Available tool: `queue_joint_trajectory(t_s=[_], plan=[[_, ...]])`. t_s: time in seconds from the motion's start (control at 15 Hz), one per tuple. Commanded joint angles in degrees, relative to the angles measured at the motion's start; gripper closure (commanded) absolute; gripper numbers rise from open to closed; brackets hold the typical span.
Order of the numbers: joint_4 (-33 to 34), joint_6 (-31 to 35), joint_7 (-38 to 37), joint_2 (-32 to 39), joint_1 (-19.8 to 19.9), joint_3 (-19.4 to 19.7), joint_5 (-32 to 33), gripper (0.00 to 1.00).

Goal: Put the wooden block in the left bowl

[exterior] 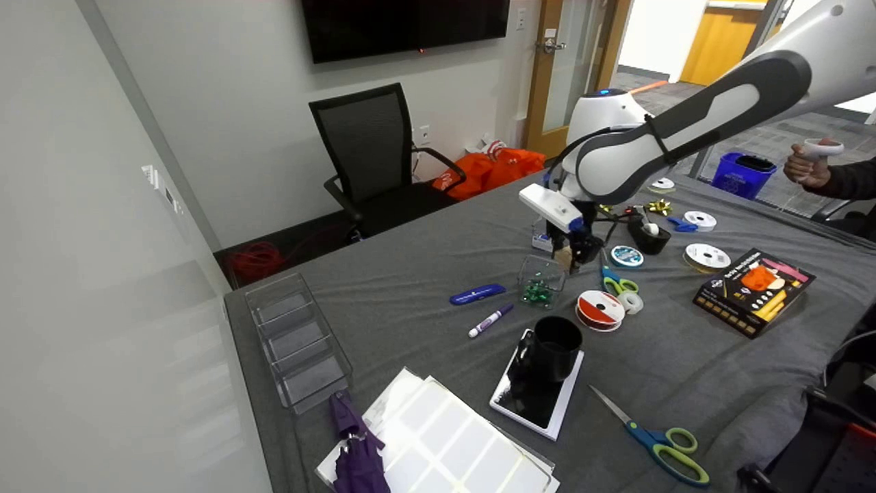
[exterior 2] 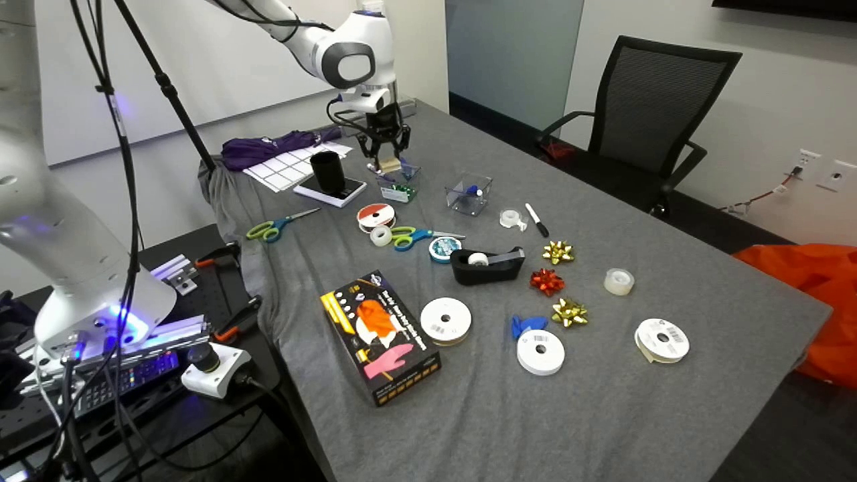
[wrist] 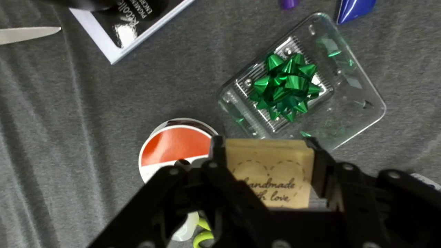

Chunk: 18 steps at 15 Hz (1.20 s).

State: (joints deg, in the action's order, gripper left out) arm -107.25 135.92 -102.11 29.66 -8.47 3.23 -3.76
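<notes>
My gripper (wrist: 267, 151) pinches one wooden block (wrist: 270, 179), just beside or over the rim of the clear bowl (wrist: 348, 106) with one green bow (wrist: 286, 88); I cannot tell which. A second clear bowl (exterior 2: 460, 202) stands near that bowl; two gold bows (exterior 2: 558, 252) and one red bow (exterior 2: 548, 282) lie well apart from it. My arm (exterior 2: 358, 60) reaches across the tabletop (exterior 2: 602, 422), gripper pointing down.
</notes>
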Motion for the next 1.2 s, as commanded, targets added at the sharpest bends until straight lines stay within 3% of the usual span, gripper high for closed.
queue_joint_trajectory(t_s=[0.0, 0.33, 0.4, 0.47, 0.67, 1.13], plan=[[7.2, -2.9, -3.6, 5.5, -0.1, -0.2, -2.3, 0.69], [13.2, -2.5, -9.2, 11.2, -0.7, 0.1, -3.1, 0.69], [14.1, -3.1, -9.8, 12.0, -0.8, 0.1, -2.9, 0.19], [14.0, -3.5, -9.7, 12.0, -0.7, 0.0, -2.7, 0.18], [12.7, -3.1, -8.0, 11.1, -0.1, -0.5, -2.8, 0.01], [6.1, -0.8, -5.8, 4.6, -0.8, 0.8, -0.1, 0.00]])
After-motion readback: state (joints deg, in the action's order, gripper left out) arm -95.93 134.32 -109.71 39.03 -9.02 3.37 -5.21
